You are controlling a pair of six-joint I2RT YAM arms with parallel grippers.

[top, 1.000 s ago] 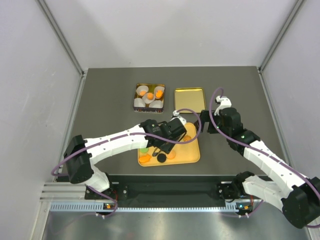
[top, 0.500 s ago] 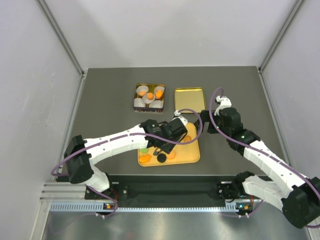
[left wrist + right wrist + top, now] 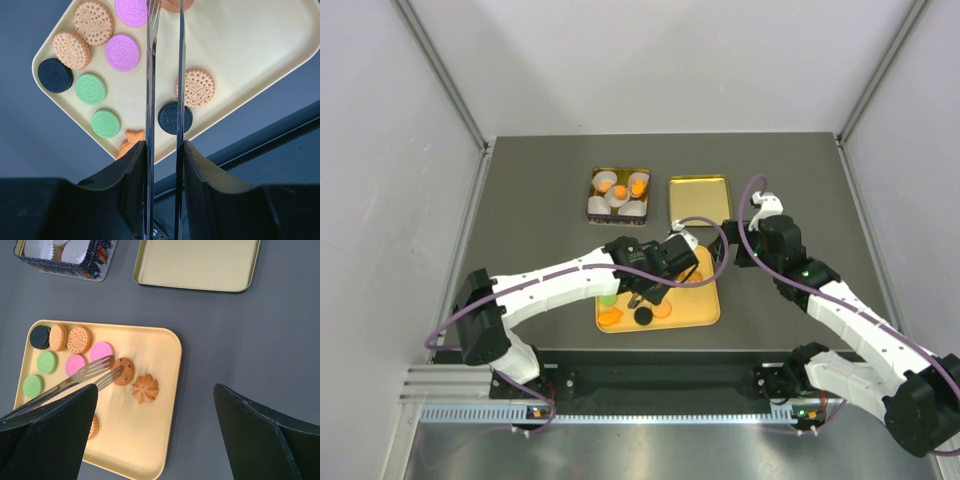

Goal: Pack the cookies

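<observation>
Left tool [image 3: 164, 147], clamped on slim metal tongs [image 3: 95, 371], has tightened. The tong tips now flank a round brown holed cookie [image 3: 123, 371] at the centre of the yellow tray [image 3: 160, 440], so a pick appears under way. Other cookies [image 3: 76, 340] lie toward the tray's left side. Left arm [image 3: 560, 275] reaches low across the tray. Right tool [image 3: 155, 410], fingers wide apart, hovers near its far right corner.

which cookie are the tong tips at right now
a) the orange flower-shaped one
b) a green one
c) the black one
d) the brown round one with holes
d: in the right wrist view the tongs end at the brown round cookie on the tray, short of the flower-shaped cookie.
</observation>
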